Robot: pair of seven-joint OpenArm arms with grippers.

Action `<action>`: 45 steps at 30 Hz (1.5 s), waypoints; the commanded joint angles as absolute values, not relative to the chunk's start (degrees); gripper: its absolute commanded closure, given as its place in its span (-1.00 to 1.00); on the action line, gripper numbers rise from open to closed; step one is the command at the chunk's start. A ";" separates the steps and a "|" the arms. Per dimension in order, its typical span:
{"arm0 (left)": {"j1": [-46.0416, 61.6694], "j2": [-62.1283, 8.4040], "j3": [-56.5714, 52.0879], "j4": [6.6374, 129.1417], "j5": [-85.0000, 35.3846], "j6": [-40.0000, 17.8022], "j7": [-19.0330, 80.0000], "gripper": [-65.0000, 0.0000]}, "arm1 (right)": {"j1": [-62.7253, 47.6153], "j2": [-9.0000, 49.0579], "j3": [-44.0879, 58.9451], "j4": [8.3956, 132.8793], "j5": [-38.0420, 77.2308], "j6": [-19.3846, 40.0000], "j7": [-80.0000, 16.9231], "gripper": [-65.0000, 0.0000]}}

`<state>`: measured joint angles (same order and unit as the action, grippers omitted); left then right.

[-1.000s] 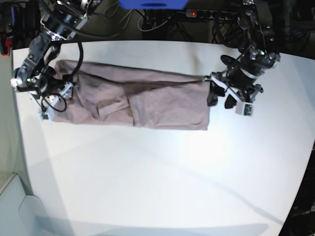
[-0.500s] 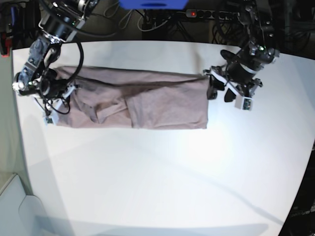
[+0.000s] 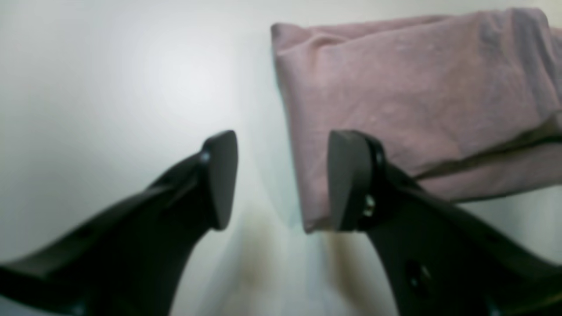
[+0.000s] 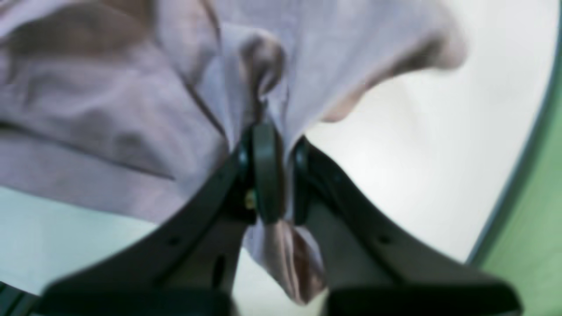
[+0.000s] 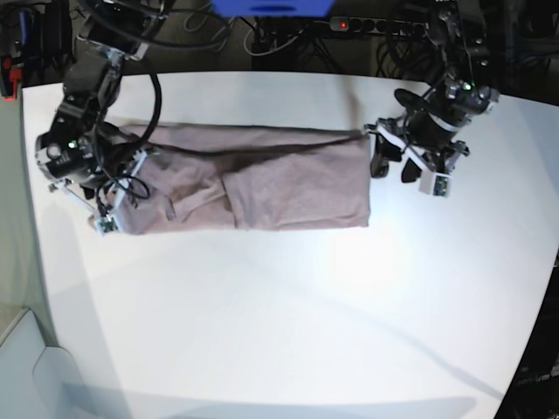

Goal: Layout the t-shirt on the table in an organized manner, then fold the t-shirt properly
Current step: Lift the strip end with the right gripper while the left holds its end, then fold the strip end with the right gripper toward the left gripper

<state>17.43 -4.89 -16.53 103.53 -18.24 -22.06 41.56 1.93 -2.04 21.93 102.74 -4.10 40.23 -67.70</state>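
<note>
The t-shirt (image 5: pixel 253 179) lies as a long mauve band across the far half of the table (image 5: pixel 279 332). In the base view my right gripper (image 5: pixel 122 185) is at the band's left end. The right wrist view shows this gripper (image 4: pixel 281 149) shut on a bunched pinch of t-shirt (image 4: pixel 109 109), with cloth hanging below the fingers. My left gripper (image 5: pixel 393 168) stands open at the band's right end. From the left wrist, its fingertips (image 3: pixel 219 180) straddle the t-shirt's (image 3: pixel 417 87) folded corner edge from well above the table (image 3: pixel 109 87), nothing between them gripped.
A power strip (image 5: pixel 349 24) with a red light and cables lie beyond the table's far edge, beside a blue object (image 5: pixel 271 7). The table's rounded edge and green floor (image 4: pixel 540 219) are close to my right gripper. A white object (image 5: pixel 26 367) sits below the table's left corner.
My right gripper has shut on the shirt's left end and shifted toward the front, drawing that end with it. The left gripper has stayed open and nearly still.
</note>
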 commanded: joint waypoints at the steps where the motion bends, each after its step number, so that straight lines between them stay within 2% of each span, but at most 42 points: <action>1: 17.19 -5.14 -16.75 104.75 -18.86 -22.02 40.31 0.00 | 2.51 -2.07 20.97 104.40 -4.00 40.00 -67.21 1.00; 14: 14.46 -5.23 -23.43 101.58 -18.77 -22.02 40.31 0.04 | 2.59 -3.56 11.03 111.87 -4.09 40.00 -67.21 1.00; 16: 13.14 -5.23 -23.34 99.82 -18.77 -22.02 41.01 0.25 | 2.68 -3.56 9.80 111.87 -4.09 40.00 -67.21 1.00; 20: 8.22 -5.23 -23.25 94.99 -18.33 -22.02 47.78 0.98 | 2.86 -3.65 7.69 111.96 -4.09 40.00 -67.21 1.00; 21: 6.81 -5.23 -23.16 93.14 -18.33 -21.85 49.89 1.00 | 2.95 -3.65 7.43 111.96 -4.09 40.00 -67.21 1.00; 23: 4.53 -5.14 -23.34 89.45 -18.33 -21.85 53.14 0.95 | 2.95 -3.65 7.34 112.57 -4.00 40.00 -67.03 1.00; 25: 3.12 -5.14 -23.43 86.46 -18.33 -21.76 54.37 1.00 | 2.95 -3.74 6.55 113.19 -4.00 40.00 -67.03 1.00; 32: -0.66 -4.35 -23.08 78.29 -18.51 -21.49 54.55 1.00 | 3.65 -3.74 2.51 113.71 -4.00 40.00 -67.21 1.00; 35: -1.54 -2.59 -22.99 77.14 -18.24 -21.49 54.55 1.00 | 3.65 -4.09 -0.22 114.95 -4.00 40.00 -67.21 1.00; 41: -2.51 -0.75 -21.67 76.26 -18.24 -21.41 54.64 1.00 | 3.74 -8.31 -3.21 115.82 -4.00 40.00 -67.21 1.00; 45: -3.30 -0.75 -18.33 75.56 -18.24 -21.32 54.55 1.00 | 3.65 -8.75 -9.45 115.82 -4.00 40.00 -67.21 1.00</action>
<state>-3.44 -0.86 -18.57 75.70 -19.75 -21.67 51.96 2.68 -8.40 -9.45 114.85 -4.54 40.23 -68.62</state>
